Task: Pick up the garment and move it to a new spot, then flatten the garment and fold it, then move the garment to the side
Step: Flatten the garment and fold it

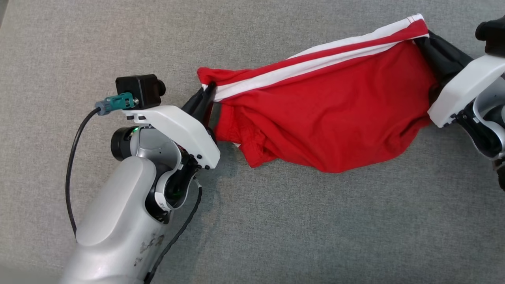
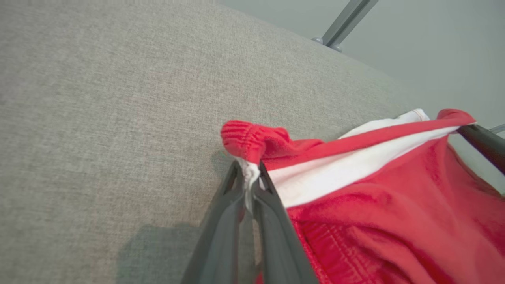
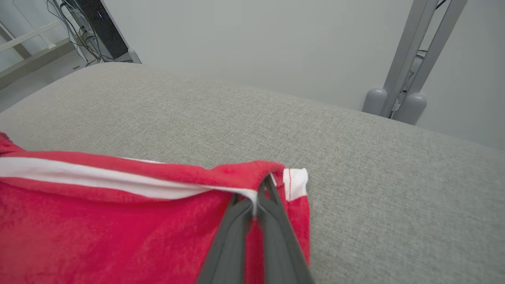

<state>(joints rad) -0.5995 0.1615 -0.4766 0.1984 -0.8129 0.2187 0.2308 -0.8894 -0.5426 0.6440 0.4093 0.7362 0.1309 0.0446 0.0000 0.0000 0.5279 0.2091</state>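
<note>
Grey fabric-covered surface (image 1: pixel 276 236) spans the head view. Red shorts-like garment with white side stripes (image 1: pixel 335 118) is stretched in the air between the two arms, middle of the scene, slanting up toward the right; its belly sags, and I cannot tell if the low edge touches the surface. Left end effector (image 1: pixel 205 96) is clenched on the garment's striped edge beside the ribbed red waistband corner; in the left wrist view white cloth is pinched between the dark fingers (image 2: pixel 272 197). Right end effector (image 1: pixel 426 39) is clamped tight on the opposite striped hem corner, tips buried in red cloth (image 3: pixel 266 185). Black wrist camera with teal plug (image 1: pixel 140 90) sits on the left arm, black cable (image 1: pixel 71 165) looping below.
</note>
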